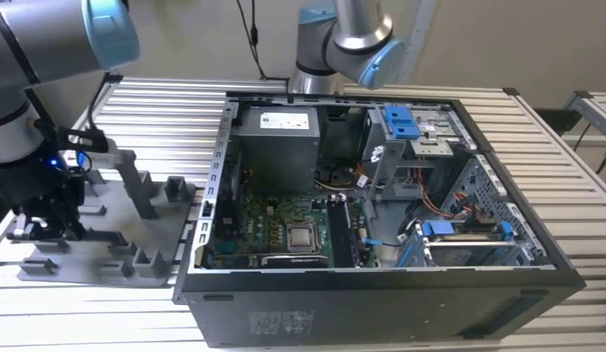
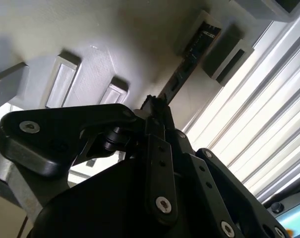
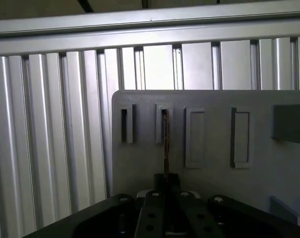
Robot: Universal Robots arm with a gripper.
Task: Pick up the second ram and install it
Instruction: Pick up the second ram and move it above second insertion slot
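Note:
The second ram [image 2: 187, 67] is a thin dark stick, seen edge-on in the first wrist view [image 3: 165, 144]. Its far end sits at a slot [image 3: 162, 121] of the grey holder plate [image 3: 135, 163]. My gripper [image 2: 154, 113] has its fingers closed together on the stick's near end, which also shows in the first wrist view [image 3: 165, 182]. In the exterior view my gripper [image 1: 44, 220] hangs low over the holder plate [image 1: 171, 227] at the exterior view's left, beside the open computer case [image 1: 381, 293]. The green motherboard [image 1: 274, 220] with its long black slots [image 1: 342, 233] lies inside the case.
The holder plate carries several upright blocks [image 1: 136, 183] and other empty slots [image 3: 194, 136]. The ribbed metal table [image 1: 156, 110] runs all around. A second arm [image 1: 347, 40] stands behind the case. Inside the case are a power supply [image 1: 276, 147], cables and blue drive brackets [image 1: 401, 121].

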